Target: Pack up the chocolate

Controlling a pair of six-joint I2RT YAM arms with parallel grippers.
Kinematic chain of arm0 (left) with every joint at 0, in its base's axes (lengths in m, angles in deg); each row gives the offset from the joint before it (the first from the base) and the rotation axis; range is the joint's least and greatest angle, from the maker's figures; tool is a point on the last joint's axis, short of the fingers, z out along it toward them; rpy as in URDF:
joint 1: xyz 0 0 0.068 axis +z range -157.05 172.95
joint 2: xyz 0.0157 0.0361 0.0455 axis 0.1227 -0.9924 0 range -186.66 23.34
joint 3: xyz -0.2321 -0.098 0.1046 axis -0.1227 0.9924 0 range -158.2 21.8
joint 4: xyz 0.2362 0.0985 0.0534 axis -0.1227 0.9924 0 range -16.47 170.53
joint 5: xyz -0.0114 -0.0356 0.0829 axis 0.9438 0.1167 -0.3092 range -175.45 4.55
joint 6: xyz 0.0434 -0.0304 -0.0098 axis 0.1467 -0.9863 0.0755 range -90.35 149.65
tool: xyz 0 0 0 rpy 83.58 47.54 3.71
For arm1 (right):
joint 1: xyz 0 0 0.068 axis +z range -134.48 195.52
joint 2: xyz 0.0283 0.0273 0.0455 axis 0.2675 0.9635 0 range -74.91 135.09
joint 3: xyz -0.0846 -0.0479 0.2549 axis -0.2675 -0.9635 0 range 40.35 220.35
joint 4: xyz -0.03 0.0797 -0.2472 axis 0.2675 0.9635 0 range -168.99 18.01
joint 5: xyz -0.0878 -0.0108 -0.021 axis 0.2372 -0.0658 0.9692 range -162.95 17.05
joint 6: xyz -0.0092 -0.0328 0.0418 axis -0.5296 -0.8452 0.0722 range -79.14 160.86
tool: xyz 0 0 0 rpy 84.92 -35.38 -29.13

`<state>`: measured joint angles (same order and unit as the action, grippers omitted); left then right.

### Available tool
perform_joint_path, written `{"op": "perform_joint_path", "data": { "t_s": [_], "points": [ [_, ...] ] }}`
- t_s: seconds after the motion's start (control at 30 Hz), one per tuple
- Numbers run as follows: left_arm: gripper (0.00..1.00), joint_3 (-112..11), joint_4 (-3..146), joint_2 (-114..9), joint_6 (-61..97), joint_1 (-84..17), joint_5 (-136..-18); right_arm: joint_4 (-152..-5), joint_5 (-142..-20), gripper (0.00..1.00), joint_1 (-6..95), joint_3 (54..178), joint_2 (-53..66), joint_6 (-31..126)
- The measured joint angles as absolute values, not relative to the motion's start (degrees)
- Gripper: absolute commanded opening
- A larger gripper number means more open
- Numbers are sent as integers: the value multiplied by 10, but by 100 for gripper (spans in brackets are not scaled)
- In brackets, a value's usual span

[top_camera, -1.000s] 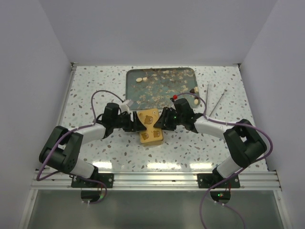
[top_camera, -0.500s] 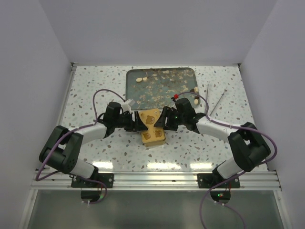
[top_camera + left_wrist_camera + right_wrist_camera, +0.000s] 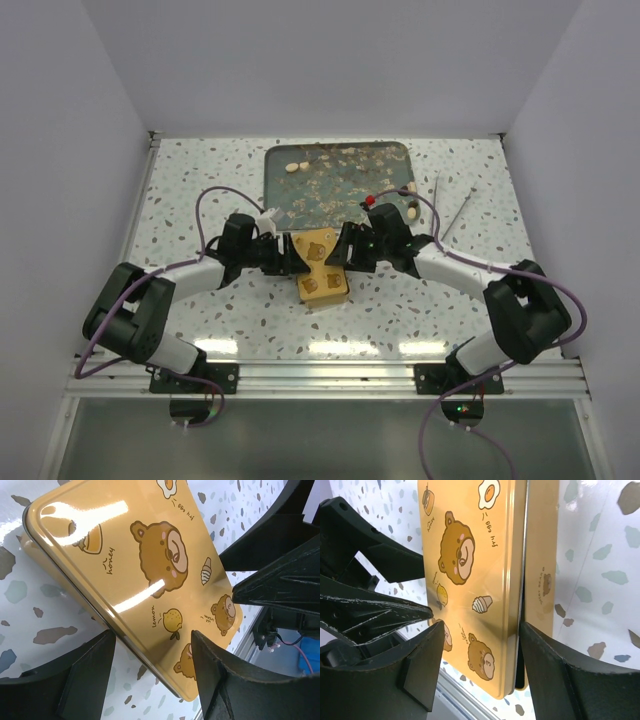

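Top external view: the chocolate [image 3: 293, 167] lies as small cream and brown lumps on the teal tray [image 3: 282, 205] at upper centre, a pair near its upper left corner and others by its right edge. None of it is in a gripper. Just below the tray, the gold tin [image 3: 322, 272] sits on the speckled counter [image 3: 200, 190].

The left gripper [image 3: 291, 257] and right gripper [image 3: 343, 250] meet over the tin from either side. Each has its jaws spread wide, one finger at the tin's rim and the other above the lid; whether they press cannot be told.

The lumps look light, rounded and smooth, so they would probably roll or squirt out. A gentle fingertip pinch across the middle seems best. The tin is glossy printed sheet metal, stiff but slick, with rounded corners, and is best taken by its straight side walls.
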<state>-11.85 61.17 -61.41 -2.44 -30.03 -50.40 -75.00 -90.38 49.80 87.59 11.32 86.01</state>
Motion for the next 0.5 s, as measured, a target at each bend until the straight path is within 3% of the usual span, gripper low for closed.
{"op": "perform_joint_path", "data": {
  "t_s": [0.5],
  "points": [
    [67, -120, 624, -615, -22, -303, -513, -729, -879, 74, 498, 877, 101, 848]
  ]
}}
